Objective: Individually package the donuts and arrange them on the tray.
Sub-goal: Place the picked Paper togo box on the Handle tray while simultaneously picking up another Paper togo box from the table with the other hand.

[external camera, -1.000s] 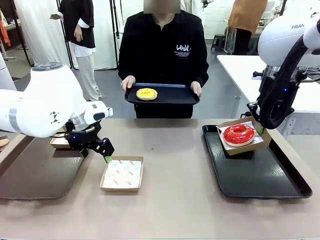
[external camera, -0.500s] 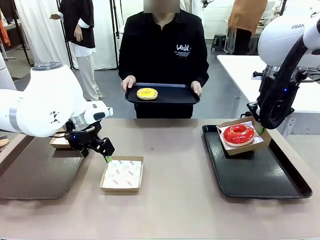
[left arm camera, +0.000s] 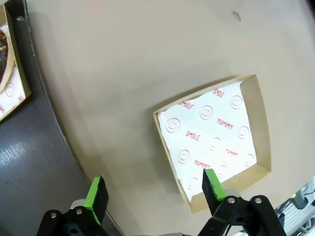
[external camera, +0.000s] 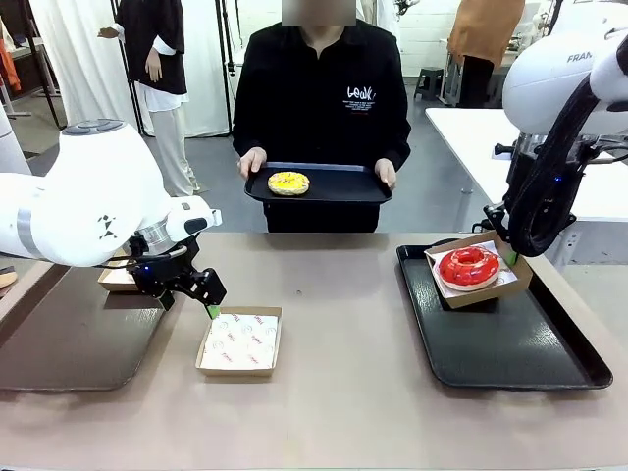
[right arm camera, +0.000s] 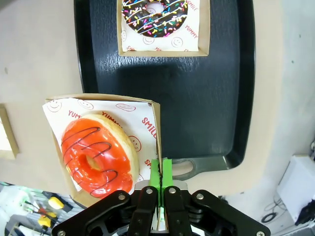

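Observation:
A glossy red donut [external camera: 469,263] [right arm camera: 98,155] lies in a paper-lined cardboard box [external camera: 494,287] [right arm camera: 153,112]. My right gripper [external camera: 510,254] [right arm camera: 161,172] is shut on that box's wall and holds it well above the black tray [external camera: 510,343] [right arm camera: 197,83]. On this tray a sprinkled dark donut [right arm camera: 155,14] sits in its own box. The yellow donut [external camera: 288,183] rests on a second black tray [external camera: 343,186] held in the person's two hands. My left gripper [external camera: 211,308] [left arm camera: 154,189] hangs open over the left edge of an empty lined box [external camera: 240,341] [left arm camera: 211,137].
A dark tray [external camera: 78,343] [left arm camera: 29,162] lies at the table's left. On it stands another box [external camera: 118,280] [left arm camera: 12,73], mostly hidden behind my left arm. The person stands at the far edge, opposite the table's middle. A white table stands beyond the right arm.

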### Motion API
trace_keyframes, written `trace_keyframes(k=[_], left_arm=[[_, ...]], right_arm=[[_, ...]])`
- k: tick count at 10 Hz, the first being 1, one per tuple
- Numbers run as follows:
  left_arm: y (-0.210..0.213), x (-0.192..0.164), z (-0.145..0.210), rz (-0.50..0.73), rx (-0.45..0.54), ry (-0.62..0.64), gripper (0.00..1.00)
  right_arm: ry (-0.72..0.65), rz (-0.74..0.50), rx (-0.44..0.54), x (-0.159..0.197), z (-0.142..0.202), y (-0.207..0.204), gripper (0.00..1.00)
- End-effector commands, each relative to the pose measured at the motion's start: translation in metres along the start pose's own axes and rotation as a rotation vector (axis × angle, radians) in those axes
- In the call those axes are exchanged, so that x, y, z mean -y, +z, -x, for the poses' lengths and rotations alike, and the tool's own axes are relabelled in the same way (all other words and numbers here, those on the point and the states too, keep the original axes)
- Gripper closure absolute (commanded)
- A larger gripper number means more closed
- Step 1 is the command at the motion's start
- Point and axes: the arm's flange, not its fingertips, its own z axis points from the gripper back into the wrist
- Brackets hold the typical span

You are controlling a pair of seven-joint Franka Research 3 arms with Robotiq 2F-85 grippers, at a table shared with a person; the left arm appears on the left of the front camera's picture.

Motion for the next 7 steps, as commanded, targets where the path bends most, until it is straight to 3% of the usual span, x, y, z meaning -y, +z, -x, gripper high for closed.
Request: trace_keyframes(k=[1,4,7], left_arm=[[0.015,0.021,0.006,0.007,-0.065,0.111,0.0],[0.025,0.032,0.011,0.037,-0.109,0.209,0.0],[0.024,0.028,0.003,0.057,-0.119,0.288,0.0]], right_arm=[[-0.009,0.022,-0.008,-0.001,-0.008,-0.018,0.99],[0.024,-0.003,0.006,-0.003,-0.006,-0.043,0.99],[0.096,-0.008,0.089,0.0,-0.004,-0.068,0.99]])
